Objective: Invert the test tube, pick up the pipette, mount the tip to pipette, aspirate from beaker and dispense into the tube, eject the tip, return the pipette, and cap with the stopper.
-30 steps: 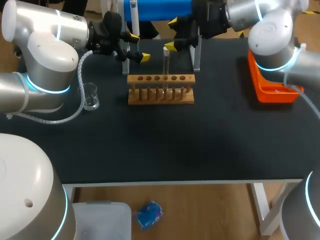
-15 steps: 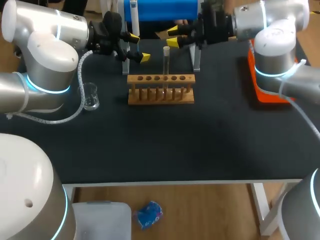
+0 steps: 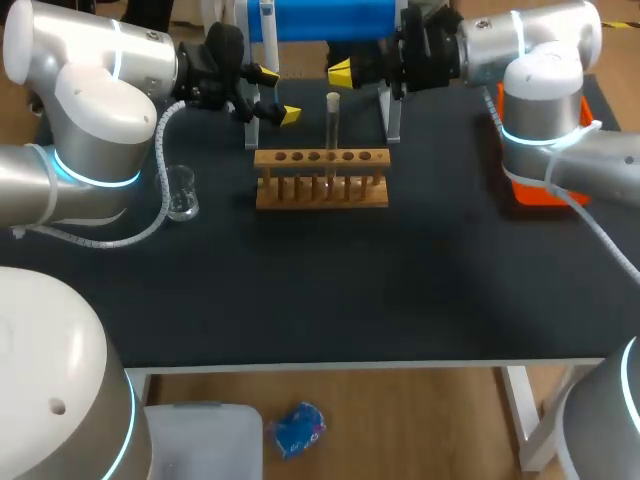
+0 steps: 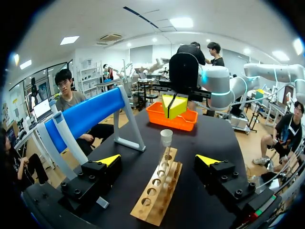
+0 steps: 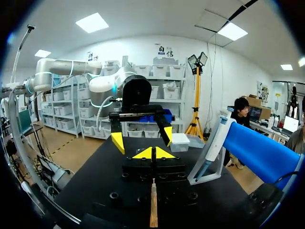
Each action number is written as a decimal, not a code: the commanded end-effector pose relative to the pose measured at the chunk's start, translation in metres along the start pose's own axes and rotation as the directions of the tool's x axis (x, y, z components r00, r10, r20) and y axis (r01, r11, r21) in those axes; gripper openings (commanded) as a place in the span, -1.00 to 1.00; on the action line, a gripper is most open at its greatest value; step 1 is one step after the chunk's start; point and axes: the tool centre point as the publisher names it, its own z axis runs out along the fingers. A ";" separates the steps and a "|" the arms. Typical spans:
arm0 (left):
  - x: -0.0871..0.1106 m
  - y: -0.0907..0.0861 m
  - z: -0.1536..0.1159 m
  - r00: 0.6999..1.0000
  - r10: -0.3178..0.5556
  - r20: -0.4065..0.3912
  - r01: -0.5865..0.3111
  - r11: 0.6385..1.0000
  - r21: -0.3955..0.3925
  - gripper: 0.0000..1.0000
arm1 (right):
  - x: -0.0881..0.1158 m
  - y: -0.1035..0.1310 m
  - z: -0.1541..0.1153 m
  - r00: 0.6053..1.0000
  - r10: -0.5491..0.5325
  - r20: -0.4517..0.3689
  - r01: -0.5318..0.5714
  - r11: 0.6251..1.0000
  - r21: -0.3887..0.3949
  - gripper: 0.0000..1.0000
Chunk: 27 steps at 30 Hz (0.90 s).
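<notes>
In the light wooden rack (image 3: 321, 180), the clear glass test tube (image 3: 332, 125) stands upright, a pale stopper (image 4: 166, 137) seemingly on its mouth. Behind the rack, the left gripper (image 3: 278, 95) is spread wide, while the right gripper (image 3: 340, 72) has its tips together on nothing. Capping isn't finished; next, the closed right gripper should press the stopper down without knocking the tube.

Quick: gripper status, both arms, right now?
Left gripper: open, holding nothing.
Right gripper: closed, tips together, nothing between them.
</notes>
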 end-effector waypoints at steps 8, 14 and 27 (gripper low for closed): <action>-0.001 -0.001 0.000 1.000 -0.001 -0.005 0.001 1.000 -0.004 1.00 | -0.004 -0.012 0.005 1.000 0.020 -0.006 -0.020 1.000 0.011 -1.00; -0.001 -0.001 0.000 1.000 -0.001 -0.005 0.001 1.000 -0.004 1.00 | -0.004 -0.019 0.006 1.000 0.029 -0.004 -0.029 0.999 0.016 -1.00; -0.001 -0.001 0.000 1.000 -0.001 -0.005 0.001 1.000 -0.004 1.00 | 0.001 -0.036 0.010 0.999 0.052 -0.007 -0.052 0.998 0.035 -1.00</action>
